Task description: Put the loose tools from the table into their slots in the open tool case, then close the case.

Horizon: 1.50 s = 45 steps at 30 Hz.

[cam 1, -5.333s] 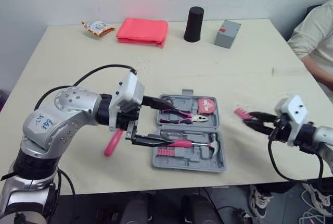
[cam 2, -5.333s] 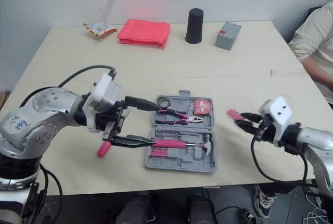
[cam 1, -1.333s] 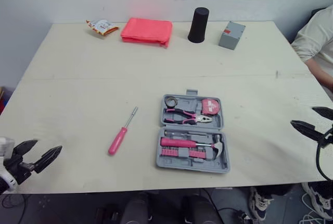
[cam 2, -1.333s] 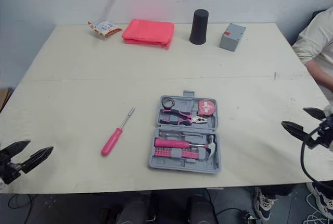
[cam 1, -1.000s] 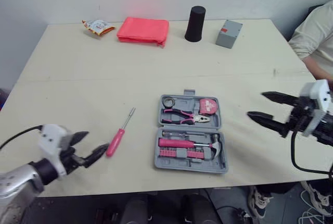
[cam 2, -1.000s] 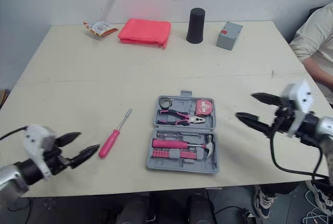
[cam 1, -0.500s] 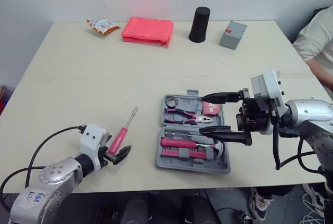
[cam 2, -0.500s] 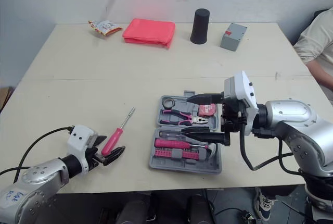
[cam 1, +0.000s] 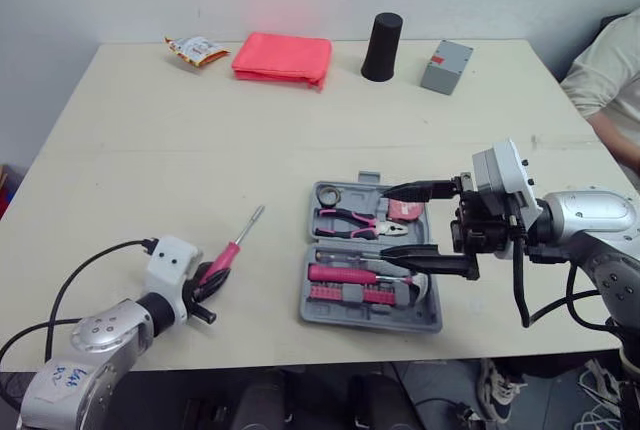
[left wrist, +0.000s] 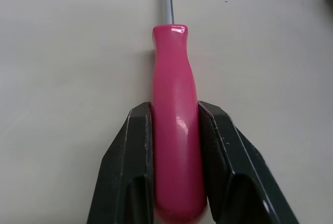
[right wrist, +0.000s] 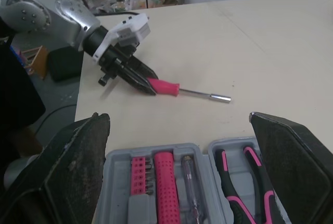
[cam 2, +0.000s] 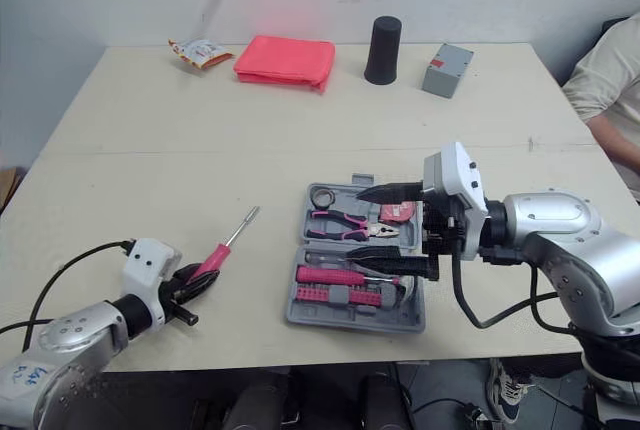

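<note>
Screwdriver [left wrist: 173, 78] inside left gripper [left wrist: 174, 110]

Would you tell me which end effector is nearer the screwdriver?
Left: the left end effector grips the screwdriver by its handle; the right end effector hangs open over the tool case.

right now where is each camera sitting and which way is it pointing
Left and right eye views: on the head, looking forward and down over the table and tool case; left gripper shows on the left, right gripper on the right.
Left wrist view: on the left wrist, along its own black fingers, shut on the pink screwdriver.
Right wrist view: on the right wrist, over the open case toward the left gripper; its own fingers stand wide apart.
Shared: the screwdriver shows in all.
</note>
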Available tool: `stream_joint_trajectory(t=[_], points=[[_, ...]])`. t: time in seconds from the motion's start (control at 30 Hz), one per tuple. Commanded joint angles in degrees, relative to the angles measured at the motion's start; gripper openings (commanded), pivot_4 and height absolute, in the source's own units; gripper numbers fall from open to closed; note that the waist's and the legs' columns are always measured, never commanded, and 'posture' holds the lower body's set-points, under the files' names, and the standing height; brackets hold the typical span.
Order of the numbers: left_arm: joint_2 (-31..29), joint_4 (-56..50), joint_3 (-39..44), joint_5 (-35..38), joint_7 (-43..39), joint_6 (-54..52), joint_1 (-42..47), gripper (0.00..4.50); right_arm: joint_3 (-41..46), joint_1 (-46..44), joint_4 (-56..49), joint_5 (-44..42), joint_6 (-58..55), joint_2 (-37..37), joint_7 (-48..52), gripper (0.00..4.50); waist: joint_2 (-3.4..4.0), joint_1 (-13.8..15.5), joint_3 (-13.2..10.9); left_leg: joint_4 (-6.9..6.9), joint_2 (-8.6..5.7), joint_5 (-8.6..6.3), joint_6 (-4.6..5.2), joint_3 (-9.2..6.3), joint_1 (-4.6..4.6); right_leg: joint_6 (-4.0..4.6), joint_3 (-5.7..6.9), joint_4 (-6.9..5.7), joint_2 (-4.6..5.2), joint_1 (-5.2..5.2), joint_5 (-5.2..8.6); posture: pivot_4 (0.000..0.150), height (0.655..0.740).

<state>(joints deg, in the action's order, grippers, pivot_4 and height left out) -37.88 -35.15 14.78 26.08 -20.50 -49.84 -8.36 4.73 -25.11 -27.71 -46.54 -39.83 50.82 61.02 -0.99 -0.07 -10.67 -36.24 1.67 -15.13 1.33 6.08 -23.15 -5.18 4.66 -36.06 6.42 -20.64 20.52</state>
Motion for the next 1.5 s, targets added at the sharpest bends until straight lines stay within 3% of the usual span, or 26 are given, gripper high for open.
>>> stream_joint_trajectory(t=[0.03,0.17,0.27,0.4,0.57,0.67,0.87,1.3,1.5], points=[[-5.97,-1.84,2.81,1.38,-6.67,2.27,3.94,0.55,1.06,0.96,-0.37,0.19,0.84,1.79,2.42,4.5,0.0,0.09,0.0,0.0,0.0,0.0,-0.01,-0.03,-0.02,0.0,0.03,0.01,0.0,0.0,0.0,0.15,0.7361],[-16.63,-1.08,-4.37,3.11,-20.62,4.81,13.66,0.55,1.8,5.27,-0.42,1.24,0.61,5.23,5.84,4.5,0.0,0.16,0.0,0.0,-0.04,0.0,-0.06,-0.02,-0.05,0.01,0.01,0.09,0.04,0.03,0.0,0.15,0.7361],[-20.15,-0.53,-11.23,4.4,-28.04,4.81,23.21,0.55,3.07,9.39,-0.28,2.43,1.25,8.76,8.91,4.5,0.0,0.0,0.0,0.02,-0.08,-0.03,-0.06,0.05,-0.05,0.01,-0.03,0.13,0.07,0.03,-0.01,0.15,0.7361],[-19.36,1.87,-21.71,4.22,-35.04,2.62,36.37,0.55,6.85,14.95,-1.43,1.84,0.45,12.12,10.67,4.5,0.0,-0.06,0.0,0.03,-0.07,-0.01,-0.06,0.09,-0.05,0.0,-0.01,0.11,0.0,0.02,-0.01,0.15,0.7361],[-11.35,3.81,-33.58,4.54,-37.81,-3.33,47.22,0.55,12.0,22.39,-2.37,1.73,-0.35,14.89,12.15,4.5,-0.03,0.27,-0.02,-0.09,-0.01,0.08,0.01,0.17,-0.05,-0.03,-0.06,0.05,-0.19,0.04,-0.02,0.15,0.7361],[-9.99,2.96,-39.5,3.65,-38.36,-8.22,49.61,0.55,14.13,24.38,-3.18,1.02,-1.32,15.23,11.86,4.5,-0.05,0.04,-0.03,-0.18,0.01,0.08,0.02,0.18,-0.06,-0.07,-0.14,0.01,-0.22,0.05,-0.03,0.15,0.7361],[-6.27,4.9,-50.86,-5.94,-34.01,-8.36,51.85,0.55,19.85,34.03,-6.76,1.4,-3.32,15.53,13.43,4.5,-0.06,1.03,-0.04,-0.24,0.08,0.13,-0.06,0.12,-0.07,-0.07,-0.23,0.0,-0.4,0.05,-0.03,0.15,0.7361],[-1.34,4.23,-53.95,-10.37,-31.89,-7.15,49.54,0.55,20.49,32.8,-6.74,-0.35,-4.74,14.89,11.45,4.5,-0.06,1.55,-0.04,-0.75,0.13,0.06,0.07,-0.04,-0.18,-0.08,-0.21,-0.08,-0.37,0.18,-0.04,0.15,0.7361],[-2.01,0.56,-47.59,-5.24,-34.72,-9.35,50.22,3.3,19.16,32.13,-6.42,-0.08,-4.27,14.26,10.83,4.5,-0.06,1.5,-0.04,-0.78,0.13,0.06,0.07,-0.04,-0.16,-0.08,-0.21,-0.12,-0.37,0.2,-0.03,0.15,0.7361]])
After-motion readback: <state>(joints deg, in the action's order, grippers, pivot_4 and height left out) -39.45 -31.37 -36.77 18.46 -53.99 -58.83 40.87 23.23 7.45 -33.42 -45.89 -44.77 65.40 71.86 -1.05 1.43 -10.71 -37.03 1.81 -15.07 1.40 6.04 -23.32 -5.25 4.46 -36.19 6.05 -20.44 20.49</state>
